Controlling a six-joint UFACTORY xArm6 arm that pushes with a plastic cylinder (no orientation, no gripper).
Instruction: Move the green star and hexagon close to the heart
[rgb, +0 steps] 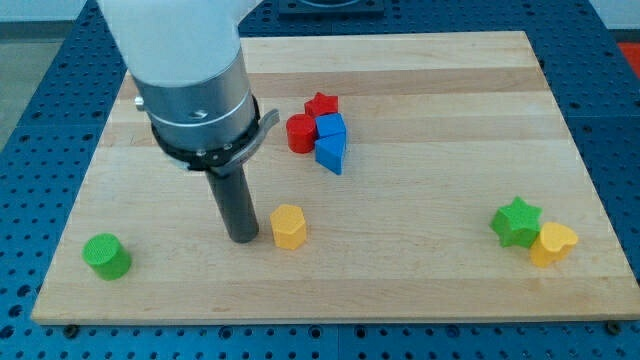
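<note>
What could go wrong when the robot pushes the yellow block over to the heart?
My tip sits just left of the yellow hexagon block, and the yellow heart block is far off at the view's right. On that long push the hexagon may slip sideways off the rod. It could also bump the green star block, which already touches the heart.

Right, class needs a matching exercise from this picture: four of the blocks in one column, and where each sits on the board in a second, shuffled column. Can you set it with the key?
Things
1. green star
2. yellow hexagon
3. green cylinder
4. red star

Places
A. near the view's bottom left corner
B. just right of my tip
C. touching the yellow heart, at the view's right
D. top of the red and blue cluster, toward the view's top

Pairs: 1-C, 2-B, 3-A, 4-D
</note>
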